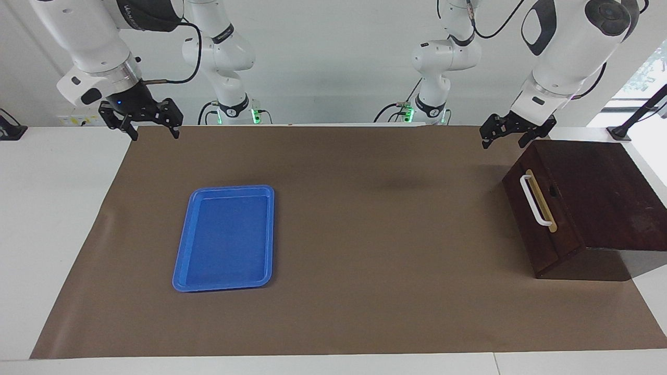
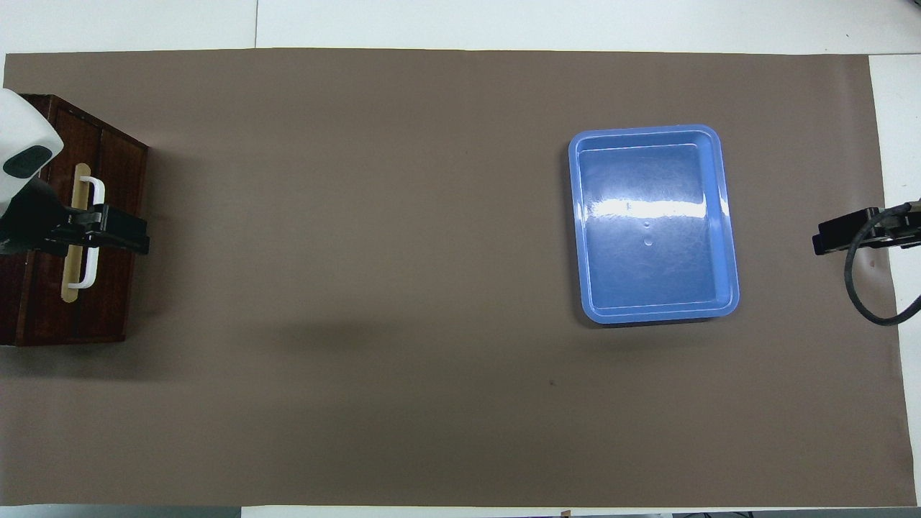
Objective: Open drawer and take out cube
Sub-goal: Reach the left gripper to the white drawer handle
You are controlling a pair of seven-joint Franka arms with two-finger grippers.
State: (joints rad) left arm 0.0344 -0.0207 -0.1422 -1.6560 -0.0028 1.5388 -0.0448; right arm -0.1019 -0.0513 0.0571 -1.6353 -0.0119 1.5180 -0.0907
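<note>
The drawer point(image 1: 544, 219) is shut in a dark brown wooden box point(image 1: 599, 192) at the left arm's end of the table. Its white bar handle point(image 1: 535, 200) sits on a tan strip. My left gripper point(image 1: 505, 139) hangs open in the air. From above it lies over the handle point(image 2: 90, 188), with its tips point(image 2: 133, 237) showing. In the facing view it is well above the drawer front and touches nothing. My right gripper point(image 1: 155, 134) waits open and empty over the mat's edge at the right arm's end point(image 2: 827, 241). The cube is out of view.
A flat blue tray point(image 1: 229, 188), with nothing in it, lies on the brown mat point(image 1: 385, 234) toward the right arm's end point(image 2: 647, 131). White tabletop borders the mat on all sides.
</note>
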